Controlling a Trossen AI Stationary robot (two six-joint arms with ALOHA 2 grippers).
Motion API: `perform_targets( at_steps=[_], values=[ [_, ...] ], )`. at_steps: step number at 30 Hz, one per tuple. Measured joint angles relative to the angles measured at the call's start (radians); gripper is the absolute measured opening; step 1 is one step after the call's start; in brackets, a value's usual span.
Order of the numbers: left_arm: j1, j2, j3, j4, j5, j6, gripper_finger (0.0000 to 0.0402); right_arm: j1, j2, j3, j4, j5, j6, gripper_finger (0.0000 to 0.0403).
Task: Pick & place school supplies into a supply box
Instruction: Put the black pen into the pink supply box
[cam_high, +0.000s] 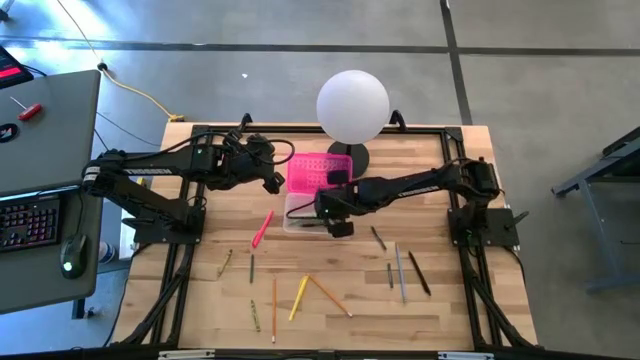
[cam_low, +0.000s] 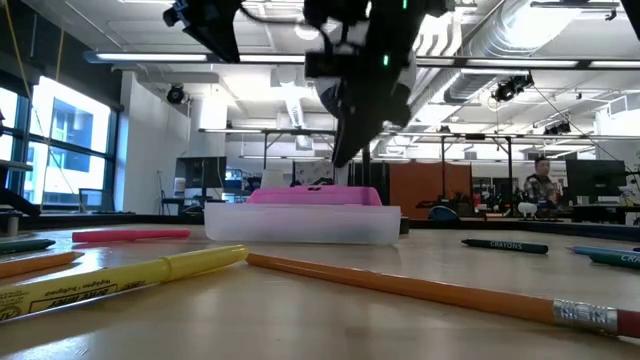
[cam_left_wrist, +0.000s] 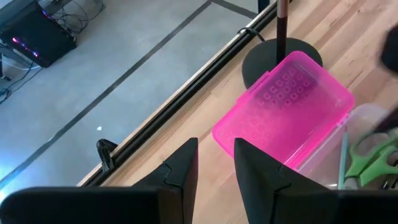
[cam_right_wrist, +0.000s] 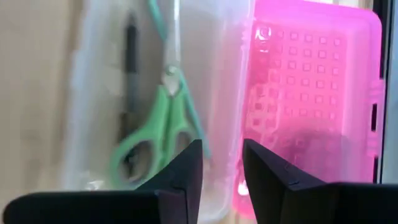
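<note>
Your right wrist view shows the green-handled scissors (cam_right_wrist: 158, 127) inside the supply box (cam_right_wrist: 211, 74); both grippers' jaws narrowly parted, empty.

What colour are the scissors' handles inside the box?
Green; the scissors show best in the right wrist view.
</note>
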Motion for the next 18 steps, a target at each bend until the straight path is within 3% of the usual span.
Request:
perform_targets(
  at_steps=[4,9,13,18],
  values=[
    [0.000,0.000,0.000,-0.045,0.003,-0.029,0.0134,0.058,-0.002,0.106,-0.227,-0.031,0.192,0.0094],
    [0.000,0.000,0.000,-0.120,0.003,-0.106,0.0134,0.154,-0.010,0.125,-0.451,-0.008,0.390,0.0094],
    [0.000,0.000,0.000,-0.155,0.002,-0.144,0.0134,0.246,-0.086,0.038,-0.528,0.040,0.612,0.0094],
    [0.000,0.000,0.000,-0.160,0.001,-0.156,0.0134,0.386,-0.276,-0.150,-0.535,0.051,0.972,0.0094]
  ],
)
